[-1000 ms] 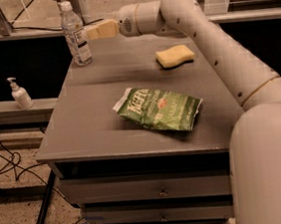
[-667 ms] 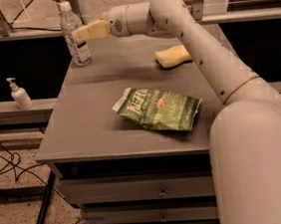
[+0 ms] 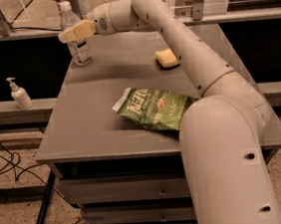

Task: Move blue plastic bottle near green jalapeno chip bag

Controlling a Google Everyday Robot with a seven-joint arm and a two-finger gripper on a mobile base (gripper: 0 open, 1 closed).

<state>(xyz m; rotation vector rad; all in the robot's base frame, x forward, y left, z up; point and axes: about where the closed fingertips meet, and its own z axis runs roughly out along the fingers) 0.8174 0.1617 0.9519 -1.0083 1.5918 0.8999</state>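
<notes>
End effector (image 3: 73,33) closer, at bottle (image 3: 80,52)

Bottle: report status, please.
Hand at the bottle, far table corner. It stands upright, apart from chip bag. Sponge aside, not between them.

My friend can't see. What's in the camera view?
The robot's claw is at the bottle, at the far left corner of the table. A green chip bag lies in the middle, a yellow sponge behind it.
</notes>
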